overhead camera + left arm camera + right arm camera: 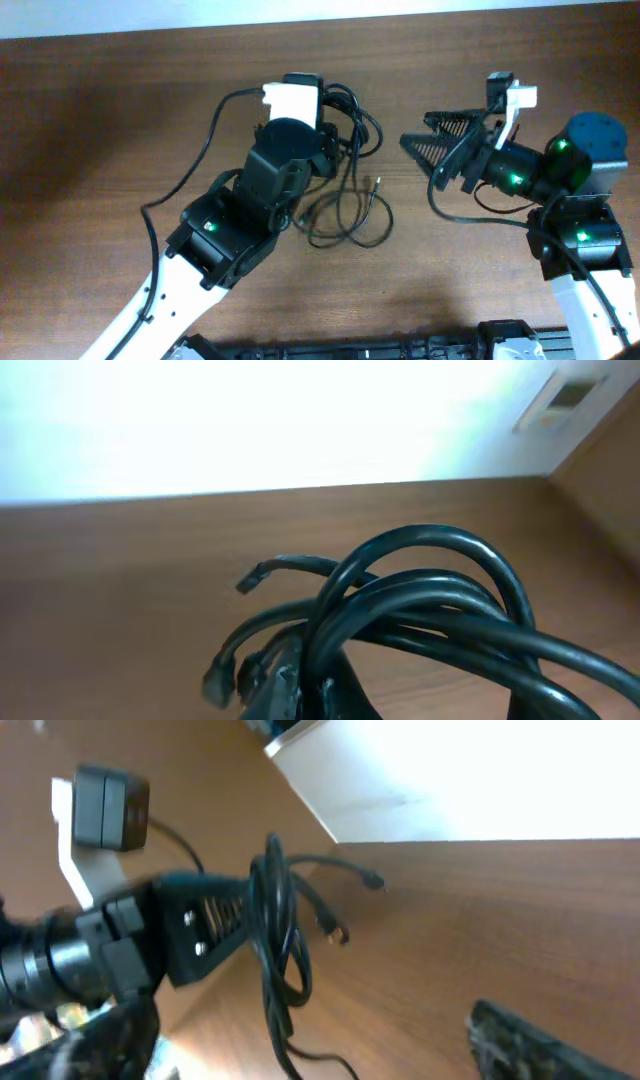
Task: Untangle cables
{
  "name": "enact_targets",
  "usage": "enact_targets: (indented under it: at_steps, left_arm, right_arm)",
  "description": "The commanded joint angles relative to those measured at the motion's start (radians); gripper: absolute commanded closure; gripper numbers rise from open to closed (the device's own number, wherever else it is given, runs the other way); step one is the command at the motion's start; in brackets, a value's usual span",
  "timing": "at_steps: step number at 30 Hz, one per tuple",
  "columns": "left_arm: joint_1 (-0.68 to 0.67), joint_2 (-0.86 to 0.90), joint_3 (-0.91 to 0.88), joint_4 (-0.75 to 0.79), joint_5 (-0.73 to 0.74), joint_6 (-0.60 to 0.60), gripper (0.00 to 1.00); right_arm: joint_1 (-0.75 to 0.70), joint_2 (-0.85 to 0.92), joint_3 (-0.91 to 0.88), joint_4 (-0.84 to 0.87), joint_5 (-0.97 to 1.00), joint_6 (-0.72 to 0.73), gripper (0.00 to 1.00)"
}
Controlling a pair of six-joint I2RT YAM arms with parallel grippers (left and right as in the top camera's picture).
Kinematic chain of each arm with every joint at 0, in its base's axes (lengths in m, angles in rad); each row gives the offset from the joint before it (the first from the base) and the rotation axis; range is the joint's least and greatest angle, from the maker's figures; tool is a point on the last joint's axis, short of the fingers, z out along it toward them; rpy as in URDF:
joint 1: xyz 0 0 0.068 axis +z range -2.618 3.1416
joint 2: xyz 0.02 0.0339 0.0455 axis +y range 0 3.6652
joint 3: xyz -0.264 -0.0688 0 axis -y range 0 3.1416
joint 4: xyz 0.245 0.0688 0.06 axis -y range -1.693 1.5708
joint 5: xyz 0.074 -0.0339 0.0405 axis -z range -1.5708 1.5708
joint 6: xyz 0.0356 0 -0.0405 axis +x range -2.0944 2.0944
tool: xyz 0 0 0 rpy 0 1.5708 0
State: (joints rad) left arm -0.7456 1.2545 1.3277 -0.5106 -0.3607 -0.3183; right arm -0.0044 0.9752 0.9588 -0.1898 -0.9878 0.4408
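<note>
Left gripper (235, 915) clenching the cables (278, 935); right gripper (425, 150) standing released.
Left gripper fingers are pinching a bunch of looped black cables, with the loops hanging down past the grip. Farther out, loose loops are lying spread on the brown table (100, 120) toward the middle, and one small plug (378, 182) is pointing toward the back of the table. The right gripper is sitting near the cables but apart from them, jaws spread wide, grasping nothing.

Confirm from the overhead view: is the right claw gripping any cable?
No, the right claw stands open, apart from the cables lying left of it.
</note>
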Motion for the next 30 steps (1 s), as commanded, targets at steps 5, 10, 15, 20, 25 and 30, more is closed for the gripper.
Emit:
enact_targets:
  at_steps: [5,10,15,20,25,30]
  left_arm:
    - [-0.033,-0.017,0.021,0.040,0.040,0.276,1.00]
    - [-0.110,0.011,0.021,0.093,0.037,0.274,1.00]
    - [-0.187,0.061,0.021,0.133,-0.145,0.218,1.00]
    - [-0.219,0.062,0.021,0.151,-0.185,0.195,1.00]
    - [-0.232,0.062,0.021,0.158,-0.193,0.191,1.00]
    - [-0.232,0.062,0.021,0.142,-0.304,0.119,1.00]
  right_arm:
    - [-0.002,-0.008,0.006,-0.074,-0.057,-0.259,0.02]
    - [0.000,-0.008,0.006,-0.117,-0.056,-0.281,0.09]
    - [0.032,-0.008,0.006,-0.118,-0.052,-0.280,0.28]
    - [0.032,-0.008,0.006,-0.119,-0.052,-0.280,0.41]
    - [0.032,-0.008,0.006,-0.121,-0.048,-0.280,0.88]
    - [0.031,-0.008,0.006,-0.122,-0.035,-0.275,0.96]
